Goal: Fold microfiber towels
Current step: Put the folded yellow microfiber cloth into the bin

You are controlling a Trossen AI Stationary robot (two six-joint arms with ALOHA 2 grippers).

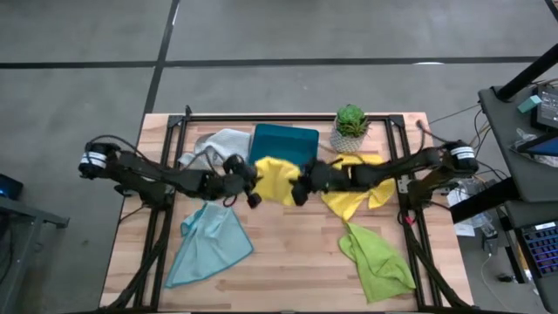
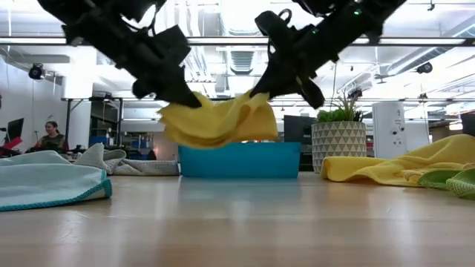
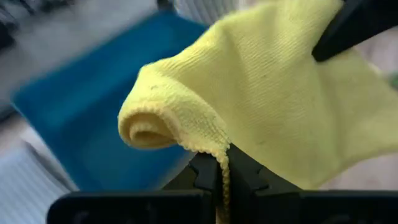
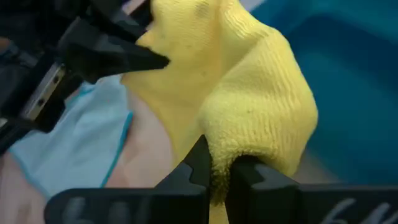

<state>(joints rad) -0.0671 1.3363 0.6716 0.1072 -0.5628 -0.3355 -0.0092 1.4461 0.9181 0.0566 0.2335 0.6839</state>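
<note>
- Presently the left end effector (image 1: pixel 253 197) is clamped on one edge of a yellow towel (image 1: pixel 277 179).
- Right end effector (image 1: pixel 299 194) pinches its opposite edge.
- Towel hangs above the table (image 1: pixel 288 262), before the teal tray (image 1: pixel 283 141).

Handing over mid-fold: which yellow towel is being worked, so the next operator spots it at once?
Find the teal tray at the table's back. The yellow towel just in front hangs lifted between the left gripper and right gripper; the other yellow towel lies rumpled, ungripped.
</note>
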